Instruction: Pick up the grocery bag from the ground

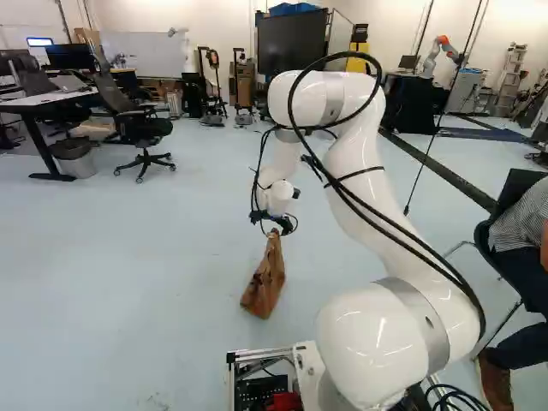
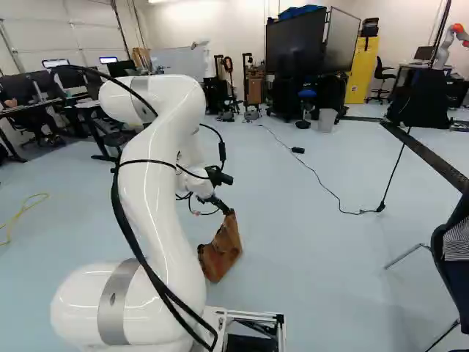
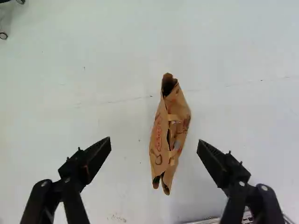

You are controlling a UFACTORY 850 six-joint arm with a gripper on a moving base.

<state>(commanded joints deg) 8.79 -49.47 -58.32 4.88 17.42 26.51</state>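
Evidently approach step: jaws wide above brown paper grocery bag (image 3: pixel 160 135) on smooth pale-blue floor (image 1: pixel 128 257); next, lower astride bag's top, then close.

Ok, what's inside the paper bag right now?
Nothing I can make out: the bag's mouth is pinched to a narrow, dark slit. The paper sides cover the rest, so I can't tell whether it's empty.

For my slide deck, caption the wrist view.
Open claw above a brown paper grocery bag on the pale floor.
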